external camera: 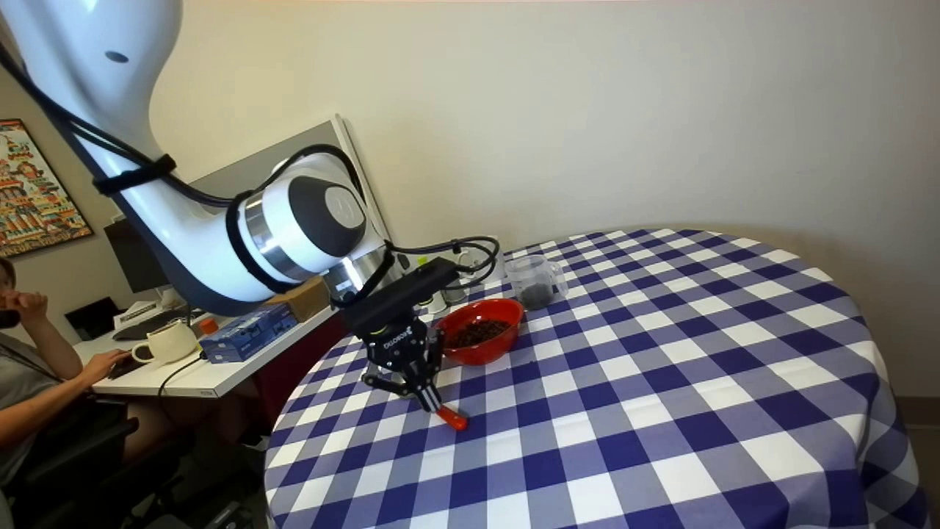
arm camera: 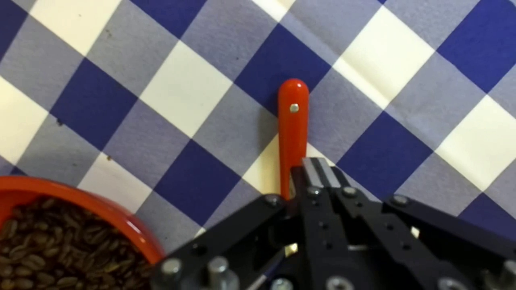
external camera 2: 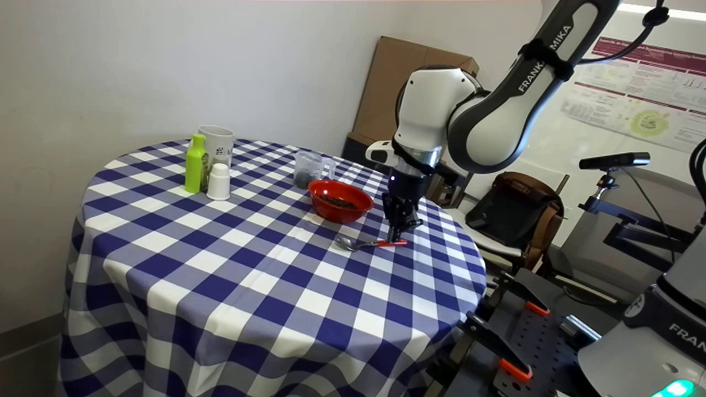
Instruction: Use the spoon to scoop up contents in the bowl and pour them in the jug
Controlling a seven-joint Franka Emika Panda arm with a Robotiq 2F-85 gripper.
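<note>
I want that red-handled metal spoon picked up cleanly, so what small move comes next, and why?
Perhaps raise the black gripper slightly before opening: in the wrist view its jaws look shut beside the red-handled metal spoon, not around it, so opening there might shove it.

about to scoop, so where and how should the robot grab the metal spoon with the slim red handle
Take the spoon by its slim red handle, probably from above, jaws straddling its long sides: the handle is straight, narrow, roughly level. That leaves the metal scoop free. The jaws look shut, so open first.
</note>
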